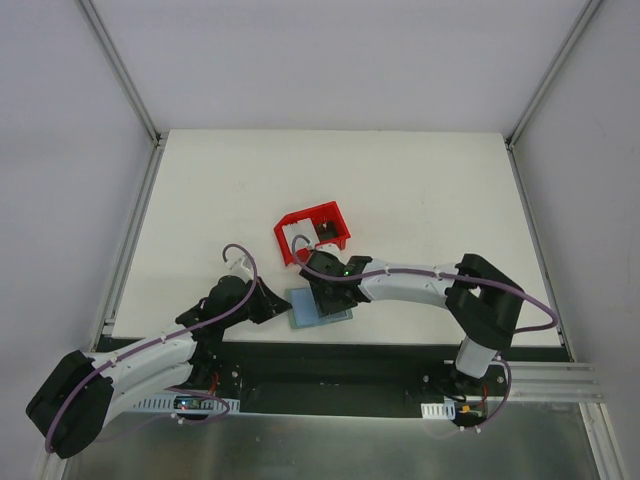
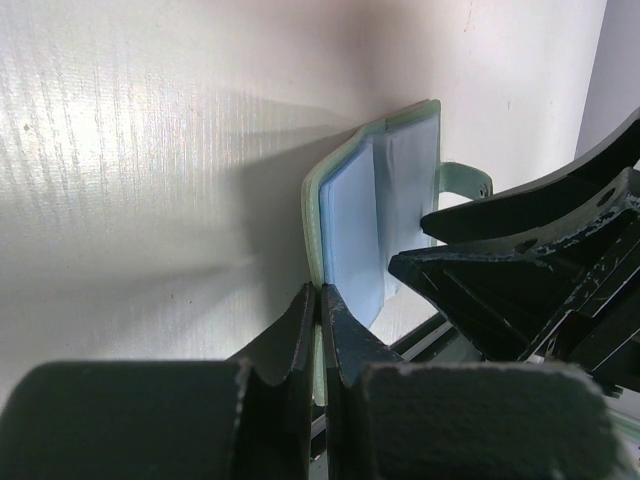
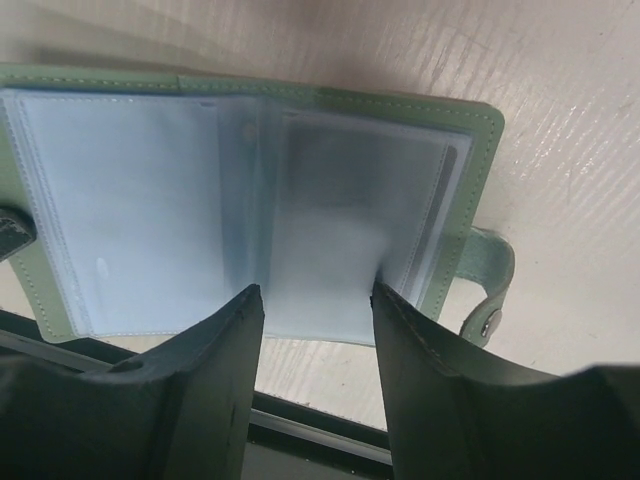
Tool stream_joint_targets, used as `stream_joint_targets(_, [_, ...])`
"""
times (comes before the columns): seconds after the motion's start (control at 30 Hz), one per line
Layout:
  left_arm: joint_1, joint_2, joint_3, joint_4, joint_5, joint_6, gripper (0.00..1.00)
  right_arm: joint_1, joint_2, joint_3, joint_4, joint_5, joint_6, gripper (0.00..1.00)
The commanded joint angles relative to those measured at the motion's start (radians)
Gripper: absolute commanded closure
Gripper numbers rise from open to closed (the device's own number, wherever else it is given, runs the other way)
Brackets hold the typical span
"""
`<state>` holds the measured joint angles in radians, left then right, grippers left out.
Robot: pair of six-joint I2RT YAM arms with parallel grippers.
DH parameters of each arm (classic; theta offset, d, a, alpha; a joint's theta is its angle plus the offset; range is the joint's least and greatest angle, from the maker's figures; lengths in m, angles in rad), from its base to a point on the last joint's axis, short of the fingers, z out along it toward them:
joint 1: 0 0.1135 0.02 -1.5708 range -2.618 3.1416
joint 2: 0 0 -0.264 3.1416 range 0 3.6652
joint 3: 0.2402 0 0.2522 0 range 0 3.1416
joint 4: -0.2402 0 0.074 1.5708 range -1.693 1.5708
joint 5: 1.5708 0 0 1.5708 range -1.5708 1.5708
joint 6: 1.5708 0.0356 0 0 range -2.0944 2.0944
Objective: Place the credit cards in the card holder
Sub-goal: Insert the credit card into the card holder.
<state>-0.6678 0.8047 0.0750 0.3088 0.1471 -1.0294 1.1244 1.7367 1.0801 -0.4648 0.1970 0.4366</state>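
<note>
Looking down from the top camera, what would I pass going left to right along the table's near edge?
First the left gripper → card holder → right arm's elbow.

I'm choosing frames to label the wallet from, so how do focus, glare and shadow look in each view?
Top external: even light, sharp, soft shadows, though the right gripper covers part of the card holder. Left wrist: streaky glare on the table, a broad shadow beside the holder, the left gripper dark and blurred. Right wrist: its sleeves hazy mid-frame, its stitching crisper.
</note>
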Motion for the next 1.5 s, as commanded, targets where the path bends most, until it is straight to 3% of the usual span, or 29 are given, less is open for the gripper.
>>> stream_joint_targets(0.0, [-0.003, 0.002, -0.004, 0.012, -0.018, 0.011, 1.00, -0.018, 0.024, -0.031, 0.041, -0.063, 0.027, 0.51])
stream_joint_targets(0.23, [-0.003, 0.002, -0.004, 0.009, -0.018, 0.011, 1.00, -0.032, 0.032, -0.040, 0.124, -0.145, 0.004, 0.68])
stream_joint_targets(0.53, [-0.003, 0.040, -0.006, 0.015, -0.021, 0.005, 1.00, -0.034, -0.046, -0.080, 0.343, -0.294, -0.035, 0.62])
stream_joint_targets(1.1, [-0.003, 0.082, -0.026, 0.018, -0.055, -0.020, 1.00, 0.005, -0.081, -0.065, 0.571, -0.587, -0.128, 0.54])
stream_joint_targets(1.2, [-0.003, 0.079, -0.024, 0.013, -0.057, -0.020, 1.00, 0.005, -0.135, -0.094, 0.575, -0.539, -0.142, 0.54])
stream_joint_targets(1.4, [-0.003, 0.057, -0.032, 0.000, -0.063, -0.020, 1.00, -0.020, -0.345, -0.216, 0.470, -0.149, -0.135, 0.51])
stream_joint_targets(1.47, [-0.003, 0.051, -0.030, -0.004, -0.064, -0.018, 1.00, -0.058, -0.359, -0.239, 0.441, -0.163, -0.115, 0.51])
